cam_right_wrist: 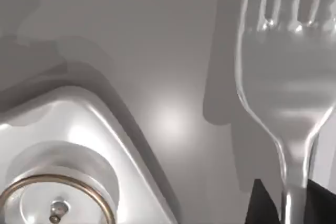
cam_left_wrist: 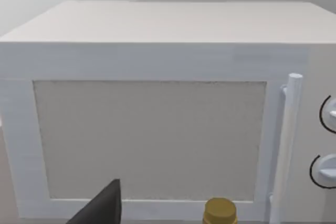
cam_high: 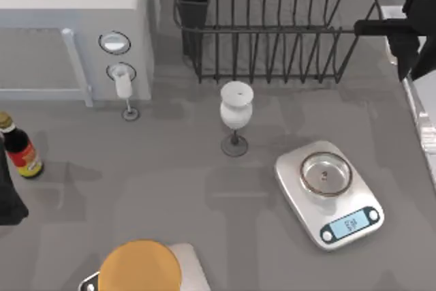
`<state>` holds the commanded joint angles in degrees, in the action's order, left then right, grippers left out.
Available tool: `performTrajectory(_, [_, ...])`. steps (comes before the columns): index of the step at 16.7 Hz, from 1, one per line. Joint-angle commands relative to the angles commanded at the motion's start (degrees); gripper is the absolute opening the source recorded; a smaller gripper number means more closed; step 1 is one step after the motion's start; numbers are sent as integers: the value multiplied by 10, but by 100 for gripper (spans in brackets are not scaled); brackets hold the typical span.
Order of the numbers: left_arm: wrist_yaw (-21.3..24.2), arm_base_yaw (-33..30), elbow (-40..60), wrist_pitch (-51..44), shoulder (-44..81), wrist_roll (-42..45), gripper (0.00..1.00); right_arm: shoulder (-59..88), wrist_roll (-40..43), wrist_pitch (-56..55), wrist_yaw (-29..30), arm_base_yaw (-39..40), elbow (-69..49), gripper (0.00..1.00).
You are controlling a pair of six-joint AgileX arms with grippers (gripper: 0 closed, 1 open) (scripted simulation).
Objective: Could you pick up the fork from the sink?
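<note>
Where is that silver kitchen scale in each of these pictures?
Top view: kitchen scale on the table's right half, near the wine glass.
Left wrist view: faces the microwave instead.
Right wrist view: scale's corner, beyond the fork.
Shared landmark: the scale's ringed round pan.

Fork (cam_right_wrist: 283,77): polished silver metal, mirror-smooth, with bright highlights along the neck and tines. You'll see dark matt fingers (cam_right_wrist: 260,203) pinching its handle.

Kitchen scale (cam_high: 330,195): brushed silvery metal body, glossy round pan, small glassy display.

Dish rack (cam_high: 272,32): thin black wire, matt.

Microwave (cam_left_wrist: 157,124): white, smooth, plastic-looking casing with a finely grainy grey door panel.

Wine glass (cam_high: 236,110): whitish, glossy.

Bottle (cam_high: 19,149): dark and glossy, with a red paper-like label and a gold cap.

Table (cam_high: 170,182): flat matt grey, smooth.
</note>
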<state>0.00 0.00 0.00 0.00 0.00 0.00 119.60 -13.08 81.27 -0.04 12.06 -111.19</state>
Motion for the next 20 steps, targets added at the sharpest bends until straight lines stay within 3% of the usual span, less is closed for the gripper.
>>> performTrajectory(4, [0,0,0,0,0,0,100,-44,-63,17,1,63,30,0])
performTrajectory(12, [0,0,0,0,0,0,100,-68,-73,3,7,65,29,0])
performTrajectory(20, [0,0,0,0,0,0,100,-48,-73,-185,11,60,210,0])
